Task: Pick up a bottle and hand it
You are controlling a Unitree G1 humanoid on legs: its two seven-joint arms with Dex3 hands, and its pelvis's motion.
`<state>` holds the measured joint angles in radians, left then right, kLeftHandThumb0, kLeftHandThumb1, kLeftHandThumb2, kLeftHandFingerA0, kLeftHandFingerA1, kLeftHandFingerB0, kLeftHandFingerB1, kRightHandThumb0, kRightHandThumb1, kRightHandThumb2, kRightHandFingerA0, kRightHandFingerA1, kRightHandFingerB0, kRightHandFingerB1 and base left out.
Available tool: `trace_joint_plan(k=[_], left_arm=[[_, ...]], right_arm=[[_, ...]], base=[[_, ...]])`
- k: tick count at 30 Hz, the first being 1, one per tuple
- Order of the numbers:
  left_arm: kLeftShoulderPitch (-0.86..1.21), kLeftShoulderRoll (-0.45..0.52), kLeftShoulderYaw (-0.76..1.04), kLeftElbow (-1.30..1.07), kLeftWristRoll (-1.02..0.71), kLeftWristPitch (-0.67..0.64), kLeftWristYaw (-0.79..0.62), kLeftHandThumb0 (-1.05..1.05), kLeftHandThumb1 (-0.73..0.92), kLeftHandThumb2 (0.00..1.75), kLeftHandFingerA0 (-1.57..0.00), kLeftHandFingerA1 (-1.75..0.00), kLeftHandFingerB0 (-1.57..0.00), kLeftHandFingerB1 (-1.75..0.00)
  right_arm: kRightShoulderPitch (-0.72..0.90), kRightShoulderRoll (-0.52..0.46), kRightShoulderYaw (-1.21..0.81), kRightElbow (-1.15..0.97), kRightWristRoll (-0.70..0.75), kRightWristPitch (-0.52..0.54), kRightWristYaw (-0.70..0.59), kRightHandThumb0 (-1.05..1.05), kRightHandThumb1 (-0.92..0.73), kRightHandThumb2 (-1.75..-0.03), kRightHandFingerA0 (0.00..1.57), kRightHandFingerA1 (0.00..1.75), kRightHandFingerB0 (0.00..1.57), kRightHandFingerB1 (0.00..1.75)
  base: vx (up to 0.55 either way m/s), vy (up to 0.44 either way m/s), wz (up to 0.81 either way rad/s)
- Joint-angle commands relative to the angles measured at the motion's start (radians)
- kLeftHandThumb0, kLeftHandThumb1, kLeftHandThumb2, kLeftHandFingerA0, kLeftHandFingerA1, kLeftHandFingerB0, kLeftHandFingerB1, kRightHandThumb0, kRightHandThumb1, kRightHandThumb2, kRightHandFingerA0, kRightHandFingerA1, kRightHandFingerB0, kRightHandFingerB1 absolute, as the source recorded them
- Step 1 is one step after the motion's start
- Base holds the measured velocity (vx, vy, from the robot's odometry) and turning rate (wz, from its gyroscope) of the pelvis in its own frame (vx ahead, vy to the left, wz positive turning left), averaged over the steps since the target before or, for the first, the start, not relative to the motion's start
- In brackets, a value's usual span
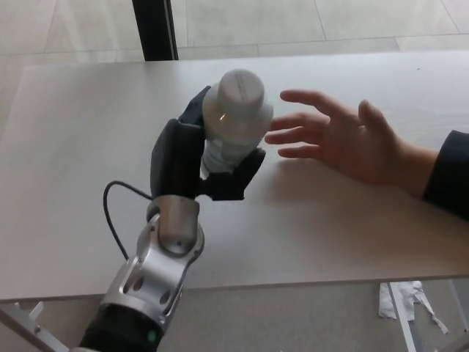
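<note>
Table (88,132), bottle (233,121) in left hand (192,158)

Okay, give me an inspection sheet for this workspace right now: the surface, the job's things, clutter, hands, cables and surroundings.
Surface: pale wood-grain table, bare apart from the arm and the person's hand.
Job's things: white plastic bottle with a white screw cap, held above the table, cap tipped toward the camera.
Clutter: nothing seen on the table.
Hands: left hand shut on the bottle; right hand not in view. A person's open hand, dark sleeve, waits just right of the bottle, not touching it.
Cables: black cable looping beside the left wrist.
Surroundings: tiled floor, dark post behind the table, crumpled white paper on the floor.
</note>
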<state>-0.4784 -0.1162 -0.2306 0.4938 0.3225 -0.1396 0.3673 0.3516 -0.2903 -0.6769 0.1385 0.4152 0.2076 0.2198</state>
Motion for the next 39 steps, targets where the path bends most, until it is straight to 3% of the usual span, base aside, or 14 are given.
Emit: trace_joint_plan(k=[1, 3, 4, 5, 6, 7, 9, 10, 18, 19, 27, 32, 36, 39], left_arm=[[-0.163, -0.038, -0.014, 0.097, 0.030, 0.036, 0.004, 0.01, 0.35, 1.45, -0.97, -1.69, -0.87, -1.50], [-0.190, -0.058, -0.010, 0.121, 0.020, 0.052, 0.007, -0.02, 0.37, 1.41, -0.95, -1.67, -0.86, -1.49], [-0.216, -0.087, -0.008, 0.146, 0.013, 0.066, 0.013, 0.02, 0.34, 1.42, -0.90, -1.66, -0.85, -1.49], [-0.218, -0.086, -0.004, 0.147, 0.011, 0.066, 0.014, 0.02, 0.34, 1.42, -0.90, -1.66, -0.85, -1.49], [-0.229, -0.109, -0.020, 0.160, 0.034, 0.092, 0.033, 0.02, 0.39, 1.36, -0.88, -1.71, -0.79, -1.53], [-0.248, -0.129, -0.032, 0.181, 0.042, 0.107, 0.033, 0.00, 0.47, 1.18, -1.21, -1.44, -0.98, -1.28], [-0.280, -0.153, -0.040, 0.219, 0.040, 0.121, 0.029, 0.01, 0.50, 1.14, -1.17, -1.44, -0.94, -1.26], [-0.291, -0.158, -0.044, 0.231, 0.037, 0.124, 0.023, 0.00, 0.55, 1.14, -0.82, -1.72, -0.74, -1.51], [-0.362, -0.194, -0.068, 0.370, 0.026, 0.121, 0.041, 0.01, 0.66, 0.92, -0.78, -1.72, -0.70, -1.47], [-0.369, -0.195, -0.073, 0.389, 0.026, 0.133, 0.031, 0.00, 0.74, 0.79, -0.74, -1.73, -0.65, -1.49], [-0.473, -0.201, -0.099, 0.524, 0.042, 0.168, 0.058, -0.08, 0.76, 0.72, -0.71, -1.71, -0.64, -1.46], [-0.563, -0.227, -0.095, 0.587, 0.036, 0.182, 0.068, -0.11, 0.75, 0.69, -0.86, -1.43, -0.82, -1.02], [-0.600, -0.257, -0.101, 0.618, 0.034, 0.220, 0.069, -0.13, 0.75, 0.69, -0.81, -1.49, -0.76, -1.05], [-0.597, -0.274, -0.147, 0.634, 0.065, 0.205, 0.050, -0.02, 0.69, 0.67, -0.89, -1.69, -0.66, -1.44]], right_arm=[[-0.006, -0.022, 0.007, 0.010, -0.016, -0.015, -0.004, -0.65, -0.59, -0.60, 0.48, 0.77, 0.36, 0.59], [-0.011, -0.023, 0.007, 0.012, -0.016, -0.010, -0.006, -0.65, -0.58, -0.60, 0.48, 0.78, 0.36, 0.59], [-0.019, -0.025, 0.010, 0.026, -0.022, -0.023, -0.002, -0.65, -0.43, -0.89, 0.52, 0.77, 0.36, 0.63], [-0.023, -0.025, 0.015, 0.024, -0.025, -0.023, -0.003, -0.65, -0.43, -0.89, 0.52, 0.77, 0.36, 0.63], [-0.030, -0.019, 0.014, 0.019, -0.018, -0.017, -0.009, -0.65, -0.57, -0.58, 0.54, 0.78, 0.39, 0.58], [-0.030, -0.013, 0.017, 0.008, -0.019, -0.014, -0.015, -0.67, -0.58, -0.57, 0.55, 0.78, 0.41, 0.59], [-0.037, -0.013, 0.027, 0.005, -0.023, -0.024, -0.005, -0.66, -0.58, -0.58, 0.54, 0.80, 0.41, 0.60], [-0.040, -0.009, 0.024, -0.002, -0.010, -0.014, -0.006, -0.65, -0.57, -0.58, 0.53, 0.79, 0.42, 0.60], [-0.047, 0.011, 0.059, -0.047, -0.010, 0.006, -0.016, -0.67, -0.59, -0.59, 0.48, 0.77, 0.41, 0.60], [-0.045, 0.016, 0.067, -0.062, -0.017, 0.004, -0.021, -0.69, -0.59, -0.58, 0.51, 0.79, 0.40, 0.60], [-0.039, 0.024, 0.092, -0.093, -0.020, 0.025, -0.038, -0.66, -0.60, -0.59, 0.49, 0.80, 0.36, 0.59], [-0.037, 0.038, 0.086, -0.113, 0.007, 0.042, -0.042, -0.67, -0.57, -0.58, 0.47, 0.74, 0.41, 0.57], [-0.036, 0.042, 0.098, -0.110, -0.008, 0.032, -0.042, -0.68, -0.59, -0.58, 0.53, 0.76, 0.38, 0.57], [-0.036, 0.047, 0.096, -0.121, 0.004, 0.038, -0.041, -0.68, -0.58, -0.58, 0.50, 0.75, 0.39, 0.57]], base=[[0.00, 0.000, 0.00], [0.00, 0.000, 0.00], [0.00, 0.000, 0.00], [0.00, 0.000, 0.00], [0.00, 0.000, 0.00], [0.00, 0.000, 0.00], [0.00, 0.000, 0.00], [0.00, 0.000, 0.00], [0.00, 0.000, 0.00], [0.00, 0.000, 0.00], [0.00, 0.000, 0.00], [0.00, 0.000, 0.00], [0.00, 0.000, 0.00], [0.00, 0.000, 0.00]])
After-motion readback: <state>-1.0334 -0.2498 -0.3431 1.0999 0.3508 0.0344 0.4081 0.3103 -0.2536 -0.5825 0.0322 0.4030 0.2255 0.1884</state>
